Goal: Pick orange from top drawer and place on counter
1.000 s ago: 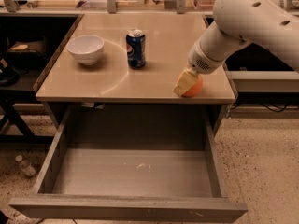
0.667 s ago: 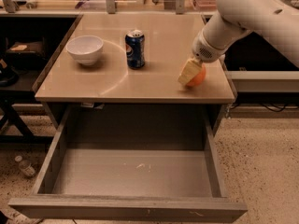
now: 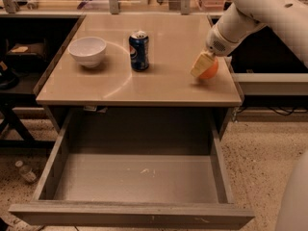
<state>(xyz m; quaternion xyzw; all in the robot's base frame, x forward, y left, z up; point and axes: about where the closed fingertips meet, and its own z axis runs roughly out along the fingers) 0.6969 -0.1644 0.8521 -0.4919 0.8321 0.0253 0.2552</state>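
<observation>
The orange [image 3: 211,70] is at the right side of the beige counter [image 3: 144,81], held between the fingers of my gripper [image 3: 206,66]. It sits at or just above the counter surface. One pale finger [image 3: 200,64] covers its left side. The white arm comes down from the upper right. The top drawer [image 3: 134,177] is pulled open below the counter, with nothing in it.
A blue soda can [image 3: 139,50] stands in the middle of the counter. A white bowl [image 3: 87,51] sits at its left. Dark shelving is at the left, another bench at the right, and a small bottle [image 3: 25,171] lies on the speckled floor.
My gripper has carried the orange further back and to the right over the counter, away from the front edge.
</observation>
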